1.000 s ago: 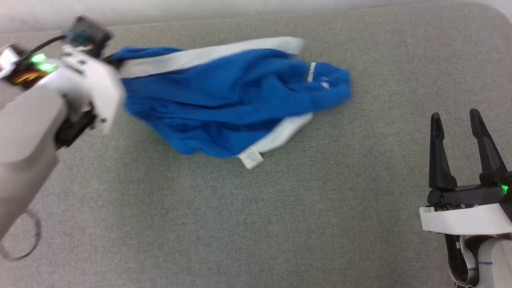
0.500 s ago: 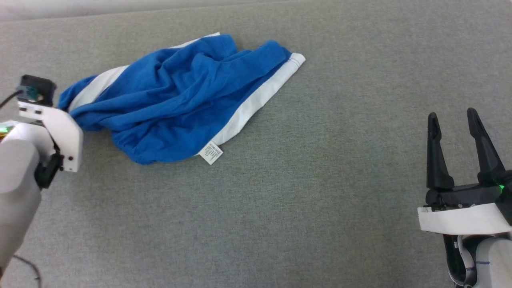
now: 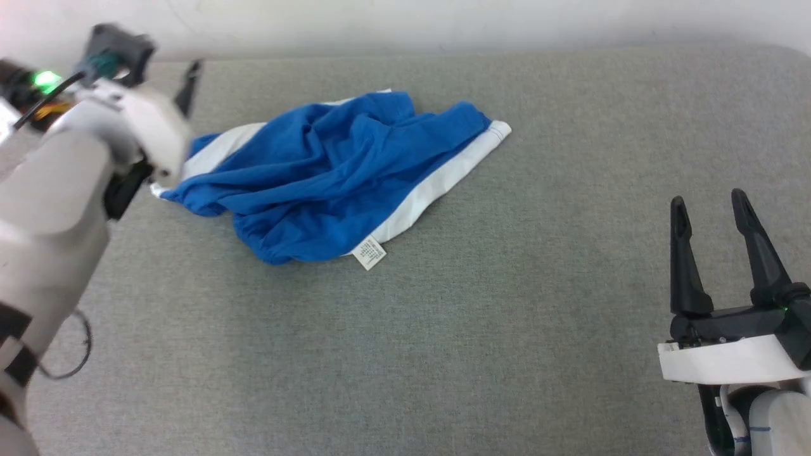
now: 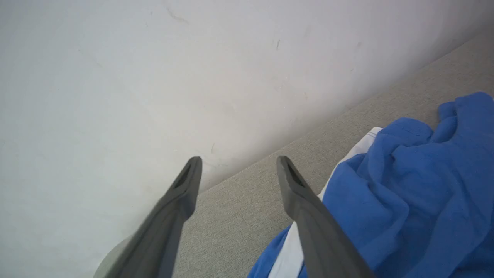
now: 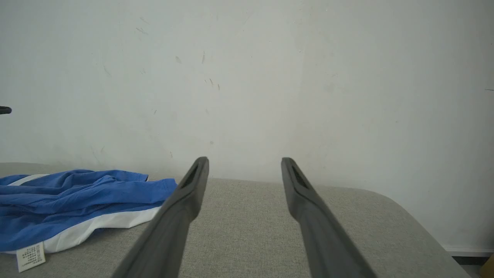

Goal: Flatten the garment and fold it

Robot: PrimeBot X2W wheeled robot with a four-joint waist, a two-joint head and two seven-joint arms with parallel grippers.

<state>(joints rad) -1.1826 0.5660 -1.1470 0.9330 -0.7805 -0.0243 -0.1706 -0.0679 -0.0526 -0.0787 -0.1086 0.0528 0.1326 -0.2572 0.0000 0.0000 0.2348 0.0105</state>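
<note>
The garment (image 3: 329, 171), bright blue shorts with white side stripes, lies crumpled on the grey padded table (image 3: 443, 354), left of centre. Its small white care tag (image 3: 370, 252) sticks out at the near edge. My left gripper (image 4: 237, 160) hovers open above the garment's left end, fingers pointing towards the wall, nothing between them. In the left wrist view the blue cloth (image 4: 405, 193) lies beside and below the right finger. My right gripper (image 3: 708, 199) stands open and empty at the near right, well apart from the shorts (image 5: 77, 193); the tag (image 5: 30, 256) is at that view's lower left.
A white wall (image 3: 380, 25) runs along the table's far edge. The table's far right corner (image 3: 785, 57) is rounded. Bare grey surface stretches in front of the garment and to its right. A dark cable loop (image 3: 70, 354) hangs under my left forearm.
My left gripper has opened and let go of the garment's left end, then lifted away towards the wall. The shorts have settled in a crumpled heap. The head view shifted; the right gripper held still.
</note>
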